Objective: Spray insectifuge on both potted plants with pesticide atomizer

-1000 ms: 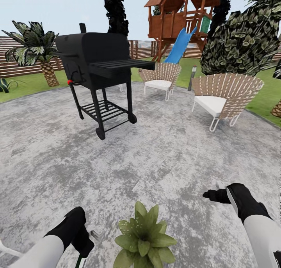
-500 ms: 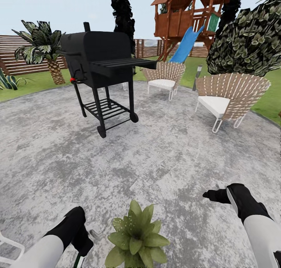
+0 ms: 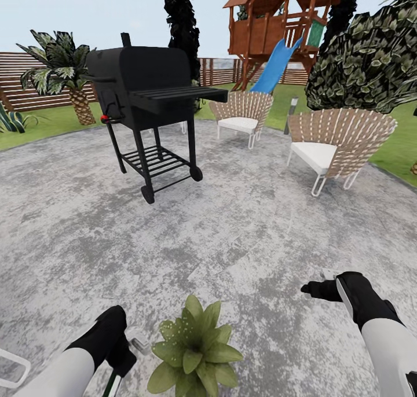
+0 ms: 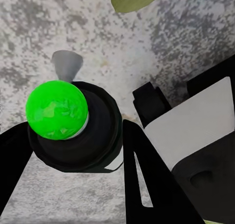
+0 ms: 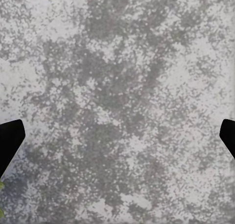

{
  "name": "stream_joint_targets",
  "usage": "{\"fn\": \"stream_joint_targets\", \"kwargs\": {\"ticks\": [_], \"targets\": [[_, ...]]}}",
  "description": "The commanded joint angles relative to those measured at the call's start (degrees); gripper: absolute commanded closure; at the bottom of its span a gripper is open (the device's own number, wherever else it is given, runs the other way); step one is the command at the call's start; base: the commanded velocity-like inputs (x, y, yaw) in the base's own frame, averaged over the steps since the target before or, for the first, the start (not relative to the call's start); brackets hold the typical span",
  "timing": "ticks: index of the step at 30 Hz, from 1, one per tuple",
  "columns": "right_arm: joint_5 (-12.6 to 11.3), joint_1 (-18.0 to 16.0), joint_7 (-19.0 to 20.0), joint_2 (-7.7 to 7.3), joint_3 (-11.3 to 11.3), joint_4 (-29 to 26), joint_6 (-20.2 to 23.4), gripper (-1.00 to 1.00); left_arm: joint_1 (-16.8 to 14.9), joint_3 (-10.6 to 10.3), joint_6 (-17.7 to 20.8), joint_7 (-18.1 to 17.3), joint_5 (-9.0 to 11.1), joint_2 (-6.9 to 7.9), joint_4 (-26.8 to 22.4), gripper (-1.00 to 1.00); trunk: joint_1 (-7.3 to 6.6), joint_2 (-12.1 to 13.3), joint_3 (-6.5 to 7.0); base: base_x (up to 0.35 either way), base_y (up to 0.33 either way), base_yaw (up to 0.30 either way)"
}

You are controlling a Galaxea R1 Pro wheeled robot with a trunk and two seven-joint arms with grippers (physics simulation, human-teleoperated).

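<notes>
Holding the pesticide atomizer [image 4: 73,131], the left gripper [image 4: 73,150] has its black fingers [image 4: 147,180] pressed against both sides of the dark bottle body; left wrist view looks down on a bright green rounded top and a pale grey nozzle pointing out over the paving. In head view the left gripper [image 3: 119,353] sits low, just beside a potted plant [image 3: 193,350], a rosette of broad pointed green leaves with pale speckles on some of them; pot itself hidden under leaves. One leaf edge of that plant shows at the rim of the left wrist view.

Right gripper [image 3: 322,288] hangs well apart from the plant on the other side, over bare mottled grey patio [image 3: 231,235]. Right wrist view: black fingertips [image 5: 10,143] at opposite edges, spread wide, nothing between them but paving.

Farther off on the patio: black grill [image 3: 145,96] on a wheeled stand, two slatted chairs [image 3: 333,139] with white cushions. Beyond on green lawn [image 3: 52,125]: palm tree [image 3: 61,76], wooden play tower [image 3: 278,21] with blue slide, brown slat fence [image 3: 23,90], dark leafy tree [image 3: 370,55].
</notes>
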Motion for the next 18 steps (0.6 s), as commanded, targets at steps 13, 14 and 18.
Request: {"fn": "stream_joint_targets", "kwargs": {"ticks": [13, 14, 18], "targets": [[0.60, -0.03, 0.49, 0.01, -0.23, -0.09, 0.20, -1.00, -0.03, 0.21, 0.30, -0.35, -0.44, 0.85, -3.32, 1.00, -0.01, -0.02, -0.05, 0.000, 0.000, 0.000], [0.60, -0.03, 0.50, 0.00, -0.23, -0.08, 0.20, -1.00, -0.02, 0.21, 0.28, -0.32, -0.44, 0.89, -2.62, 1.00, -0.01, -0.02, -0.05, 0.000, 0.000, 0.000], [0.60, -0.03, 0.48, 0.04, -0.24, -0.07, 0.18, -1.00, -0.02, 0.19, 0.14, -0.21, -0.44, 1.23, 1.46, 1.00, -0.01, -0.02, -0.05, 0.000, 0.000, 0.000]]}}
